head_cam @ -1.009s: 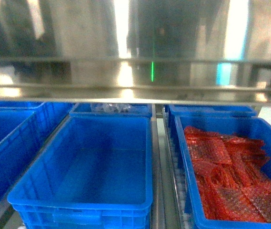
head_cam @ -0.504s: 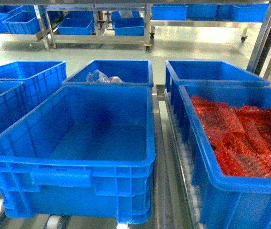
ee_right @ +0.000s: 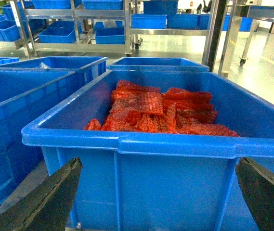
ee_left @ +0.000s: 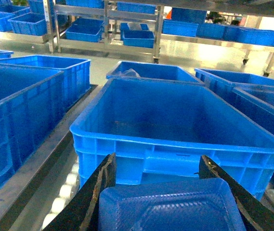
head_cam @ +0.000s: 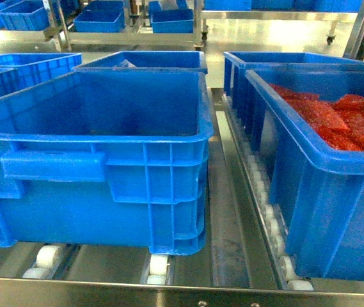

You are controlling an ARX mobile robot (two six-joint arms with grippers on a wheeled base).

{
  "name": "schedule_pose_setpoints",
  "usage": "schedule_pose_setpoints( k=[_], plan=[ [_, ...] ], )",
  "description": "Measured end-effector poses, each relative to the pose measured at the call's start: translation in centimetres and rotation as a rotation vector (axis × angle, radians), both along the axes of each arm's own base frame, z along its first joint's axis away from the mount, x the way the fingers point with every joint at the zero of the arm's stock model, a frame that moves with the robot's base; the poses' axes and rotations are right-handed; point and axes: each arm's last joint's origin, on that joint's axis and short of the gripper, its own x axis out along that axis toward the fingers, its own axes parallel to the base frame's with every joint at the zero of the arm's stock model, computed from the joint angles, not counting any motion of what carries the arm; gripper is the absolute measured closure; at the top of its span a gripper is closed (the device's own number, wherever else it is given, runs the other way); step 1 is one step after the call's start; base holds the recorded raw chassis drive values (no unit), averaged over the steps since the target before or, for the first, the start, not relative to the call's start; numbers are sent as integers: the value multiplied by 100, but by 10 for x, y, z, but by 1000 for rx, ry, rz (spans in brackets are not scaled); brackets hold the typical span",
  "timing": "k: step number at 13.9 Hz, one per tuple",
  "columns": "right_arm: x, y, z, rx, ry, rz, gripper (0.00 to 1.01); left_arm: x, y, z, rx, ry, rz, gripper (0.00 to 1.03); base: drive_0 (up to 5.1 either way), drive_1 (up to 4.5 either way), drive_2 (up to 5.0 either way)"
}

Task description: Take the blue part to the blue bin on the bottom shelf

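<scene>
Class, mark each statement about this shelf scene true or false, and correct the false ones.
1. The blue bin ahead of the left hand holds red pieces. False: no red pieces show in it.
2. The right-hand bin holds red pieces. True.
3. The bins stand on white rollers. True.
4. The right hand grips the blue part. False: its fingers are spread around nothing; the blue part sits between the left hand's fingers.

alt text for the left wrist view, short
The left gripper holds a blue ridged packet between its dark fingers, just before a large empty blue bin on a roller track. More blue tubs surround it.
</scene>
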Motion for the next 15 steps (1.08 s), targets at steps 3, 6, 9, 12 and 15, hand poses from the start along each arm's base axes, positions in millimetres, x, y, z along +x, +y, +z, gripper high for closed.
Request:
schedule_pose_setpoints(
  k=[3,6,9,12,15],
  plan=[
    [0,0,0,0,0,0,3,0,0,0,0,0,0,60,0,0,0],
    [0,0,0,0,-2,0,3,0,0,0,0,-2,0,60,0,0,0],
    [0,0,0,0,-1,0,3,0,0,0,0,-1,0,60,0,0,0],
    [0,0,0,0,-2,0,3,0,0,0,-1,-2,0,60,4,407,-399],
    [0,0,0,0,-5,0,3,0,0,0,-1,-2,0,60,5,408,-398]
  ],
)
